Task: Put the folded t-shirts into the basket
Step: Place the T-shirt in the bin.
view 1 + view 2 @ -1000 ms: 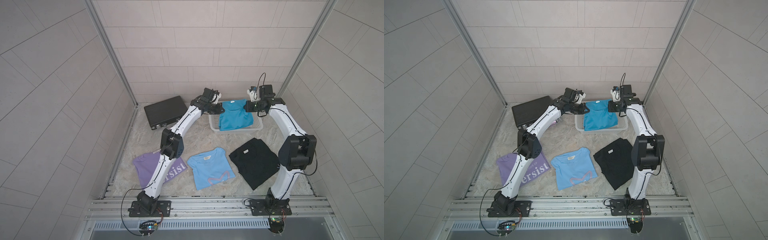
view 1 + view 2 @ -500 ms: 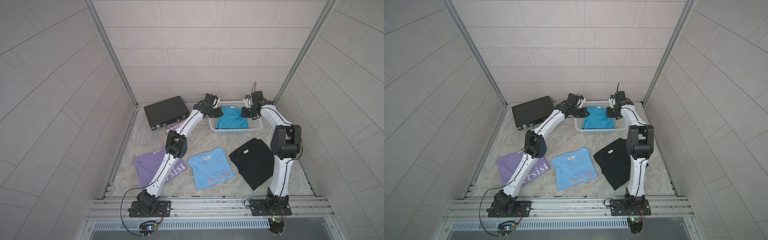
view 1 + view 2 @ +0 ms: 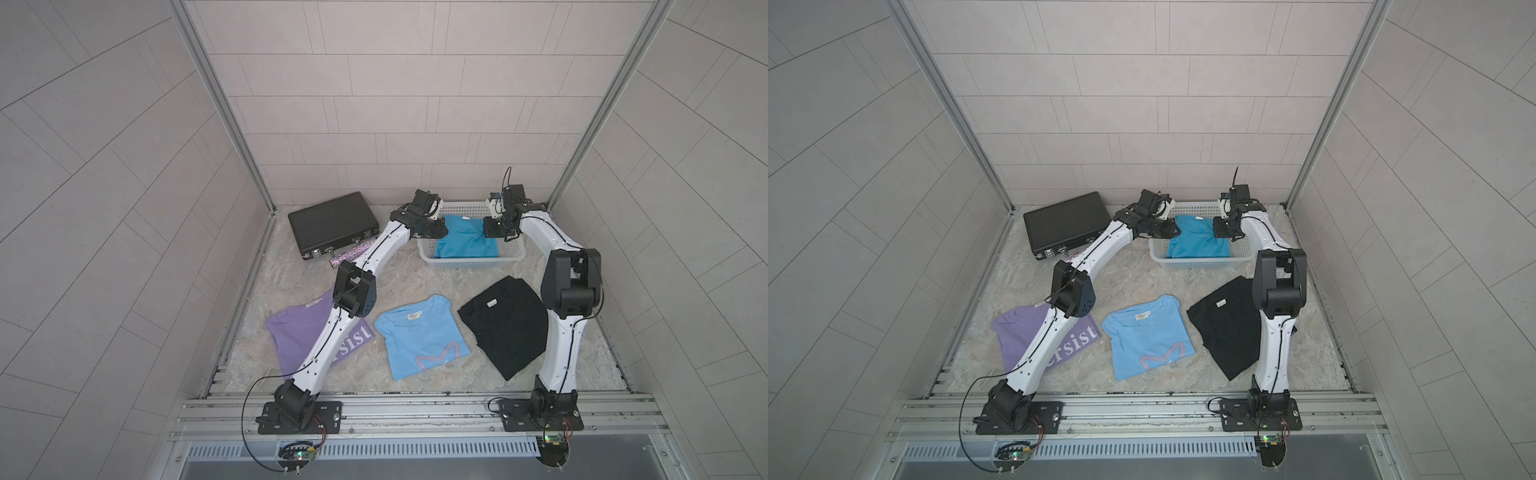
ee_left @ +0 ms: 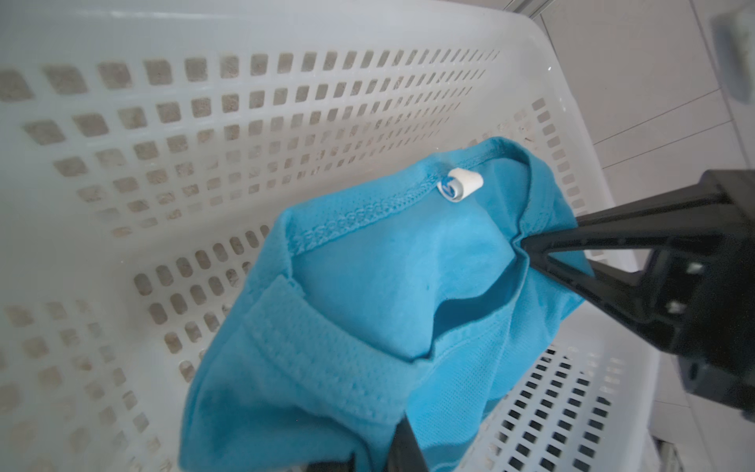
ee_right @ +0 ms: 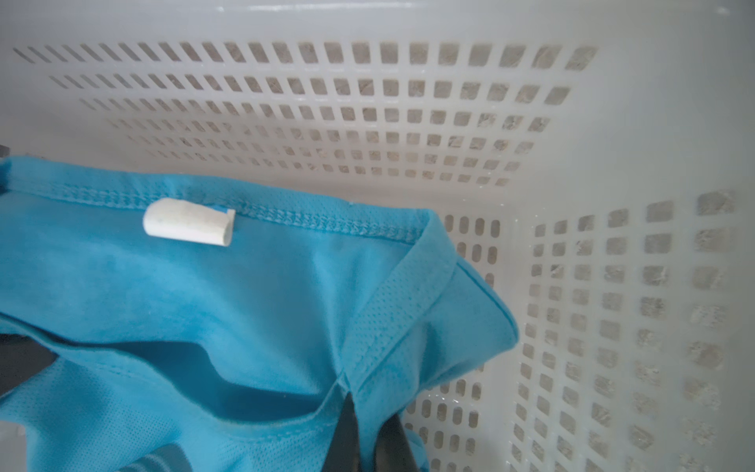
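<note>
Upper centre in a top view, the teal t-shirt (image 3: 465, 247) lies inside the basket (image 3: 469, 264). Left wrist view: the right gripper (image 4: 521, 245) clenches its collar; whether the left gripper (image 4: 367, 459) holds I cannot tell. Right wrist view: rising with fabric pinched could, I think, drag it out unfolded.

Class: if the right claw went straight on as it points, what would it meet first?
The teal shirt pinched in the right claw; beyond, probably the basket's wall, though depth is unclear.
</note>
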You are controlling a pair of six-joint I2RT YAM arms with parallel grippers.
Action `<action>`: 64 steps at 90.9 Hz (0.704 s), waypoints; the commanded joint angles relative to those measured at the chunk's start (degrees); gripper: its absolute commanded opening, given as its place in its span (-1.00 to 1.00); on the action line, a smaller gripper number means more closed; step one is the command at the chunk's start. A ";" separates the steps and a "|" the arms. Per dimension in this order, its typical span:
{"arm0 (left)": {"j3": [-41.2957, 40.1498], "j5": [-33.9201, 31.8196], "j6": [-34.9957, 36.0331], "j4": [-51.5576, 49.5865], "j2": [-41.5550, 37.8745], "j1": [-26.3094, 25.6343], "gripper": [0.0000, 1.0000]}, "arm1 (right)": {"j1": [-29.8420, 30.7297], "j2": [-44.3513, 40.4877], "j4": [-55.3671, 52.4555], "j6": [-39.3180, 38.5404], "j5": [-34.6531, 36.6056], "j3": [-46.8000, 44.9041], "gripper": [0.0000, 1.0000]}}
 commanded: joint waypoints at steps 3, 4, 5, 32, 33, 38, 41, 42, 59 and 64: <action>-1.30 -6.31 4.95 -1.14 -0.38 -0.46 -0.47 | 0.01 0.16 4.13 -1.06 1.13 -0.63 -0.75; -1.27 -6.65 5.24 -1.05 -0.34 -0.52 -0.45 | 0.03 0.31 4.56 -1.18 1.25 -0.69 -0.73; -1.21 -7.08 5.56 -1.01 -0.32 -0.55 -0.44 | 0.00 0.43 4.94 -1.24 1.49 -0.81 -0.72; -0.34 -15.42 12.80 0.51 -0.04 -2.86 -0.10 | 0.17 5.41 8.79 -2.52 5.60 1.15 -0.39; -0.21 -15.77 12.90 0.43 -0.04 -2.95 -0.09 | 0.20 5.66 8.77 -2.52 5.91 1.34 -0.38; 0.34 -17.11 13.65 0.17 -0.18 -3.21 -0.07 | 0.30 6.25 8.82 -2.68 7.58 1.96 -0.36; 0.42 -17.88 14.09 -0.02 -0.47 -3.39 -0.07 | 0.39 6.57 8.80 -2.99 8.93 2.16 -0.36; 0.43 -18.10 14.21 -0.10 -0.56 -3.43 -0.06 | 0.44 6.63 8.73 -3.15 9.33 2.33 -0.35; 0.43 -17.51 15.40 -1.78 -3.35 -3.80 0.00 | 0.86 6.01 8.49 -5.62 12.50 3.29 -0.33; 0.39 -16.07 15.58 -2.63 -4.71 -3.82 0.02 | 0.77 4.67 8.35 -6.09 11.30 2.89 -0.32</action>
